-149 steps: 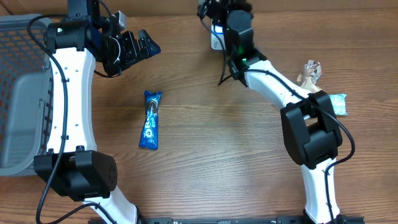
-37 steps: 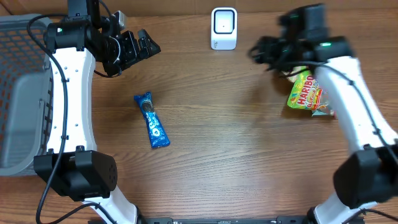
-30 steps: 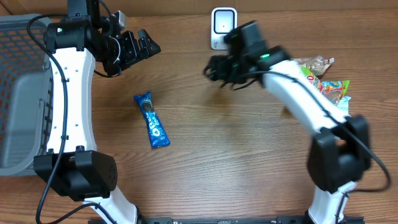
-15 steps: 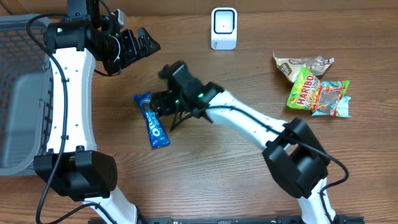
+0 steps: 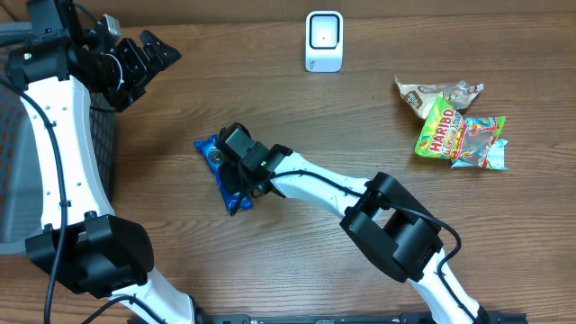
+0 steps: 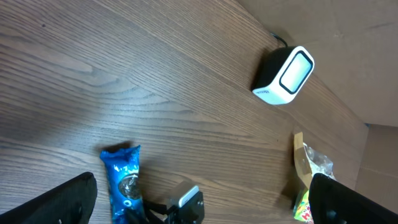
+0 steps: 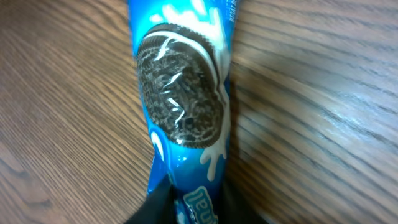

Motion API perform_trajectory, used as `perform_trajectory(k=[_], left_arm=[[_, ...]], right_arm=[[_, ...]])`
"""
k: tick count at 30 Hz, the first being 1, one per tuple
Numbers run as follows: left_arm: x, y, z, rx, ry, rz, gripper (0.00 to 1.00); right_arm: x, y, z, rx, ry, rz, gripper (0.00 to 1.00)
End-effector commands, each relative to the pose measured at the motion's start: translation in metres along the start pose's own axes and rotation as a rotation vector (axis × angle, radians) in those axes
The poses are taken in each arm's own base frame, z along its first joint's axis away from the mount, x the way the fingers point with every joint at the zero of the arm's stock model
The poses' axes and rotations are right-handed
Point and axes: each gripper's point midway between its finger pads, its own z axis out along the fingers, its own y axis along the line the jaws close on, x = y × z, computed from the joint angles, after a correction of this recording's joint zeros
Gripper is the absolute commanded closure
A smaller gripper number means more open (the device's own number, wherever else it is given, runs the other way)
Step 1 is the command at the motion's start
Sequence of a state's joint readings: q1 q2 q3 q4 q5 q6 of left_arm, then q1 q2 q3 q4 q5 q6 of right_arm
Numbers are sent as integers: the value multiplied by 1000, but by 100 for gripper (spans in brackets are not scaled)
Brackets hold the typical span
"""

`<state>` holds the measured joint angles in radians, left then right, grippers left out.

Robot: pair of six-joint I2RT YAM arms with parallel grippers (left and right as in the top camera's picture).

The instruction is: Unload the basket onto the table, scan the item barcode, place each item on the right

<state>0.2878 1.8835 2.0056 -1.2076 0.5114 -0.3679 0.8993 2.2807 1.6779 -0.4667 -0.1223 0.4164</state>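
A blue Oreo cookie pack [image 5: 214, 151] lies flat on the wooden table, left of centre. My right gripper [image 5: 238, 185] is down over its lower half and shut on it. In the right wrist view the pack [image 7: 186, 112] fills the frame, and dark fingers [image 7: 149, 208] press in on both sides of its near end. The white barcode scanner [image 5: 324, 40] stands at the table's far edge, also seen as scanner [image 6: 283, 76] from the left wrist. My left gripper [image 5: 148, 56] hangs open and holds nothing, high at the far left.
A Haribo bag [image 5: 441, 126] and other snack packets [image 5: 477, 144] lie at the right side. A grey mesh basket [image 5: 9, 207] stands at the left edge behind the left arm.
My right arm swung from the right side over to the cookie pack and its jaws closed on it. The left arm drew back to the left.
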Motion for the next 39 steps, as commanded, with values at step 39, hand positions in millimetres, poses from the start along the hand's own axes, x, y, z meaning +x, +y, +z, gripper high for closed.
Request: perform_trajectory(k=[39], left_arm=[[-22,14,-5,-120,-109,20,0]], right_arm=[[-2,-176,-157,661,190,150,55]])
